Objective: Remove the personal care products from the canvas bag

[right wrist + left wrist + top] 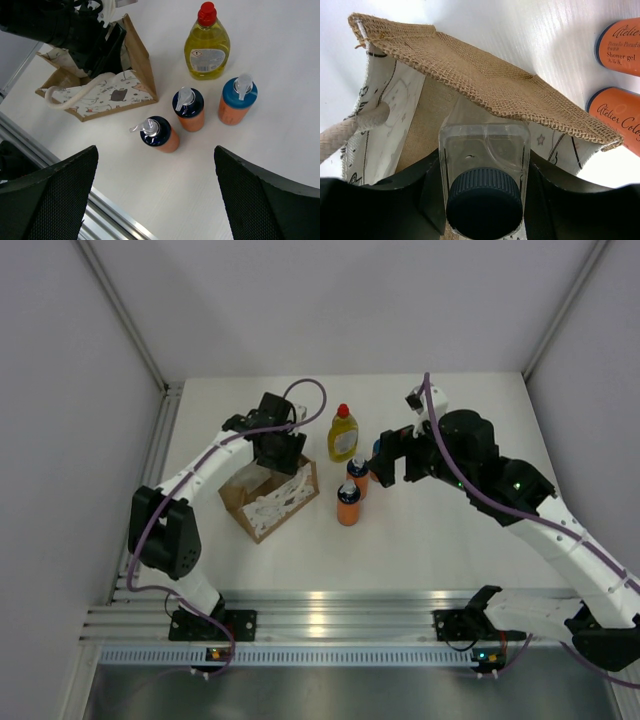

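The canvas bag (268,498) (485,80) (100,95) stands open on the white table. My left gripper (278,450) (484,175) reaches into its mouth, shut on a clear bottle with a dark round cap (485,165), both pads against its sides. Outside the bag stand a yellow bottle with a red cap (343,433) (206,47) and three orange pump bottles (157,134) (188,108) (236,100); the top view shows all three. My right gripper (390,462) (156,167) hovers open just right of them, holding nothing.
A metal rail (320,620) (115,215) runs along the table's near edge. White walls close in the left, back and right sides. The bag's white rope handle (355,127) hangs beside my left fingers.
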`<state>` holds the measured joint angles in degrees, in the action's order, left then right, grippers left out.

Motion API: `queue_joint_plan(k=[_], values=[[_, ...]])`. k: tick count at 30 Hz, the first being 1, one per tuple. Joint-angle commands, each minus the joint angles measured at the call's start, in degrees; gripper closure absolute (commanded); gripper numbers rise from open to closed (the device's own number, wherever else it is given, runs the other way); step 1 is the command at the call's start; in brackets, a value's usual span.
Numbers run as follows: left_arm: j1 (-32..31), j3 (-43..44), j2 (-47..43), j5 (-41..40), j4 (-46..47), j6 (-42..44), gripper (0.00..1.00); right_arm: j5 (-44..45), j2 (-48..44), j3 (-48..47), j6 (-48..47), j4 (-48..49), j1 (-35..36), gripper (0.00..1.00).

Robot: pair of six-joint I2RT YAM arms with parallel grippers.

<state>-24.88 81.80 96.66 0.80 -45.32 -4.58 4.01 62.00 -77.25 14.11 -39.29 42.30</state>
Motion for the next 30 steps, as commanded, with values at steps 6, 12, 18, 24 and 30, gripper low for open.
queue_joint_plan(k=[6, 12, 18, 24, 30], values=[[0.01, -0.94, -3.05, -4.83, 1.81, -1.31, 1.00, 0.56, -2.49, 0.26, 0.31, 0.18, -0.91, 0.05], [-0.16, 2.48, -8.32, -8.97, 1.64, -2.01, 1.00, 2.05, -2.41, 0.17, 0.83, 0.26, -0.91, 0.05], [-0.16, 4.86, -11.67, -9.68, 1.38, -2.01, 1.00, 2.93, -2.67, 0.17, 1.01, 0.26, -0.91, 0.05], [-0.16, 9.42, -14.57, -10.20, -1.61, -3.24, 1.00, 3.20, -3.11, 0.35, 1.01, 0.26, -0.91, 0.05], [-0.08, 16.89, -17.12, -11.86, -4.86, -4.73, 1.00, 3.20, -3.29, 0.44, 0.83, 0.26, -0.91, 0.05]])
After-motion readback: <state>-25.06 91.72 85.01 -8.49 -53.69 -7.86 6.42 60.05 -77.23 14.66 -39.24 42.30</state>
